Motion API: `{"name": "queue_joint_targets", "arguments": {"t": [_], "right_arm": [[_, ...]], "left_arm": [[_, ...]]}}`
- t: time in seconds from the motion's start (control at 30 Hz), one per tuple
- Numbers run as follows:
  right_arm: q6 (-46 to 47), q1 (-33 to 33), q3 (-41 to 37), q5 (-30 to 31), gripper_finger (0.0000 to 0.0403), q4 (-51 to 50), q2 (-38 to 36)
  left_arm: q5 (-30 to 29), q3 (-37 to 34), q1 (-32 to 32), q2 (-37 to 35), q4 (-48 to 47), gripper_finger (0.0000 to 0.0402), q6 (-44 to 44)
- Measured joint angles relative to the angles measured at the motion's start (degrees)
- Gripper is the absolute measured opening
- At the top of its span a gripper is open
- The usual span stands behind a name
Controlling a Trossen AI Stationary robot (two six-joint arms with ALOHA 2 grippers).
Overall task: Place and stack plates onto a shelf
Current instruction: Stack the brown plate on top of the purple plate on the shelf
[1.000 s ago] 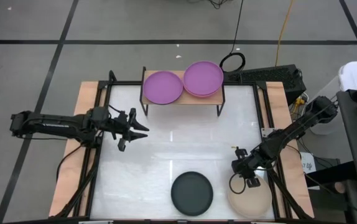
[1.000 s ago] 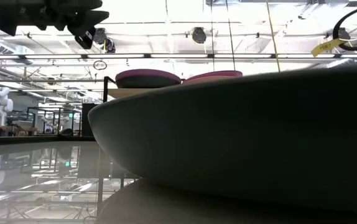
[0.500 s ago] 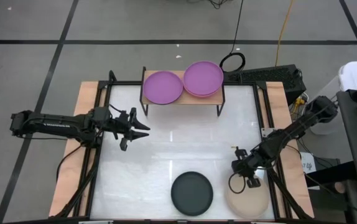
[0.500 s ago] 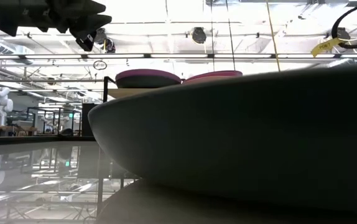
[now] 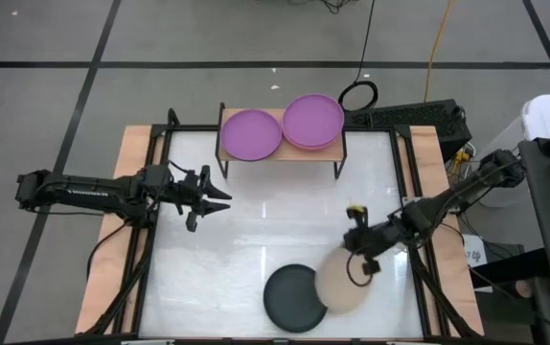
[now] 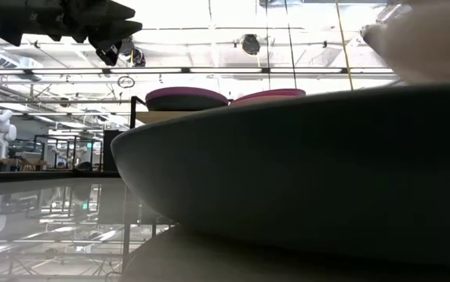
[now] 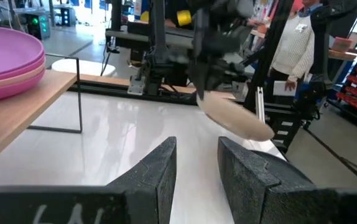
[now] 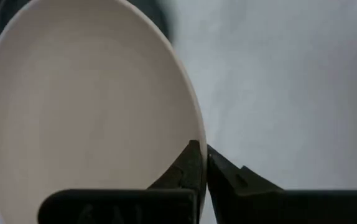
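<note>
The shelf (image 5: 282, 146), a low rack with a light-wood top on thin black legs, stands at the far edge of the white counter (image 5: 256, 230), and its top is filled by plates. A purple plate (image 5: 250, 133) sits on its left half; on its right half a magenta plate (image 5: 312, 120) tops a short stack, with a paler pink rim showing beneath it in the left wrist view. The two piles lie side by side, rims meeting or slightly overlapping.

At the near edge of the counter lies the dark grey-black plate (image 5: 293, 297), flat and alone; in the low view its rim fills most of the picture. Just to its right, the beige plate (image 5: 344, 285) is lifted clear of the counter and tilted, its edge overlapping the dark plate's right rim as seen from above.

The right gripper (image 5: 360, 255) holds that beige plate: its fingers (image 8: 194, 168) are pinched nearly together on the rim, one on each face, with the bowl of the plate hanging away from them toward the counter's near side.

The left gripper (image 5: 214, 200) hovers over the counter's left part, in front of the shelf's left end. Its fingers (image 7: 160, 168) stand a little apart and grip nothing.
</note>
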Motion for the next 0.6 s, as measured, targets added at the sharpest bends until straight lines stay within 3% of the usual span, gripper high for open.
{"name": "queue_joint_targets", "arguments": {"t": [0.17, 0.6], "right_arm": [[-4.2, -6.8, 4.8, 6.7, 0.0, 6.7, 0.0], [-10.9, -31.5, 7.1, 6.8, 0.0, 37.0, 0.3]], "left_arm": [[0.0, 0.0, 0.0, 0.0, 0.0, 0.0122, 0.0], [0.0, 0.0, 0.0, 0.0, 0.0, 0.0122, 0.2]]}}
